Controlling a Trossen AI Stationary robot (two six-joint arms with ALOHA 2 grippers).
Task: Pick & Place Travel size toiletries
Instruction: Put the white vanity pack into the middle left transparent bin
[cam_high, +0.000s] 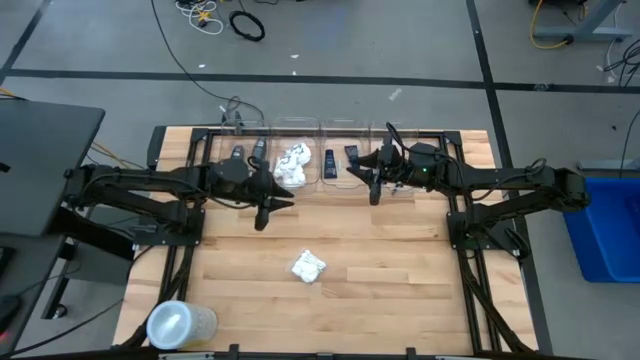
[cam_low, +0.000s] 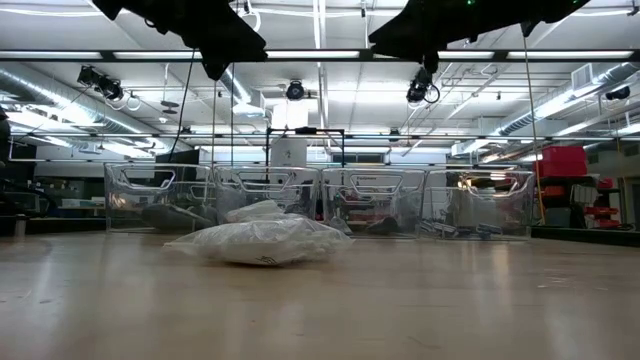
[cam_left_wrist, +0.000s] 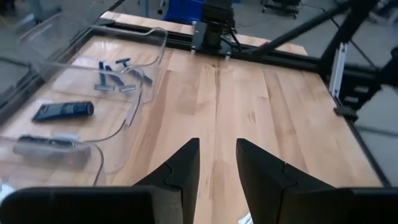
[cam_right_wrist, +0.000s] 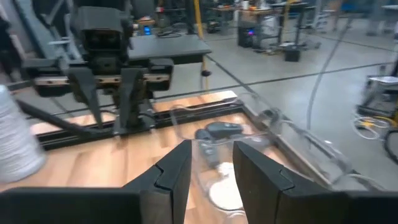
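White crinkly packet (cam_high: 308, 267) lies alone mid-table, near of both your arms.
Your left gripper (cam_high: 263, 212) and right gripper (cam_high: 371, 190) both hang empty, fingers parted, just near of the clear bins (cam_high: 343, 128) at the far edge; bins hold more packets (cam_high: 291, 166), black tubes (cam_high: 330, 163) and blue razors (cam_left_wrist: 115, 78).

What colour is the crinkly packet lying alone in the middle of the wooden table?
White. The crinkly packet shows best in the high view, lying by itself on the table.
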